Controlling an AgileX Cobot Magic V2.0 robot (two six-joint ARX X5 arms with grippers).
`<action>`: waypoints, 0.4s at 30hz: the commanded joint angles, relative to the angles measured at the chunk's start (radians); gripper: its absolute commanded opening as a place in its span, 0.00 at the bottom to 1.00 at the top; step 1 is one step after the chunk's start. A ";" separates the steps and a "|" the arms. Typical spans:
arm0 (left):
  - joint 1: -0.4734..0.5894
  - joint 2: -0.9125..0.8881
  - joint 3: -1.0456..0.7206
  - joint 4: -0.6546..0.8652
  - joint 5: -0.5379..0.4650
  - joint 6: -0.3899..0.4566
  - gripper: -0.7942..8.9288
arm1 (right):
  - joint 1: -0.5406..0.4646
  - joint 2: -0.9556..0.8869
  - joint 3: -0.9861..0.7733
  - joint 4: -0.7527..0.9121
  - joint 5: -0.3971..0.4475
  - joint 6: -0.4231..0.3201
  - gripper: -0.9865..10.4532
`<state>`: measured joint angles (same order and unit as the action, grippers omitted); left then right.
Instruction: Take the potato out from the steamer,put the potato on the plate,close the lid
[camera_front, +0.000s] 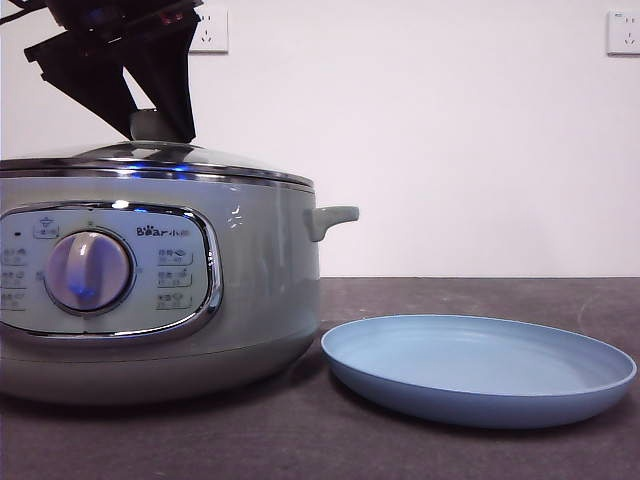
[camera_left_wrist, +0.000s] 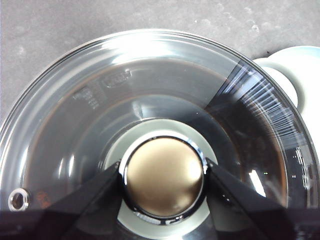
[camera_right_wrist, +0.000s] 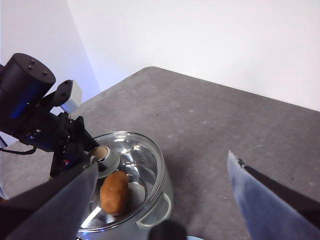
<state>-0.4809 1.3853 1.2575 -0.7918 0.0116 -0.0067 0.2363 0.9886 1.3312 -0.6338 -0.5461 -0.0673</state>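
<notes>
Left tool (camera_left_wrist: 162, 181) grips the lid (camera_left_wrist: 100, 100) knob (camera_left_wrist: 163, 176).

Left gripper (camera_left_wrist: 162, 177) fingers (camera_left_wrist: 97, 192) clamped inward from above; right gripper (camera_right_wrist: 160, 200) spread wide, aloft.

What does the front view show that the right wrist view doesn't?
Only the front view shows the steamer's control panel with its dial and most of the blue plate, which holds nothing. Only the right wrist view shows the potato lying inside the steamer under the glass, and the open right pincer held high above the table. Both show the lid sitting on the steamer, with the left pincer at its knob.
</notes>
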 joint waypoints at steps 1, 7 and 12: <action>0.002 -0.003 0.042 0.013 -0.005 0.027 0.07 | 0.003 -0.002 0.004 0.006 0.002 0.008 0.47; 0.002 -0.042 0.144 0.013 -0.003 0.038 0.07 | 0.015 -0.002 0.003 0.025 0.002 0.017 0.47; 0.002 -0.125 0.212 0.028 -0.003 0.051 0.07 | 0.050 0.003 0.004 0.030 0.003 0.017 0.47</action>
<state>-0.4801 1.2968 1.4471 -0.8051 0.0101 0.0273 0.2802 0.9894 1.3312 -0.6113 -0.5461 -0.0601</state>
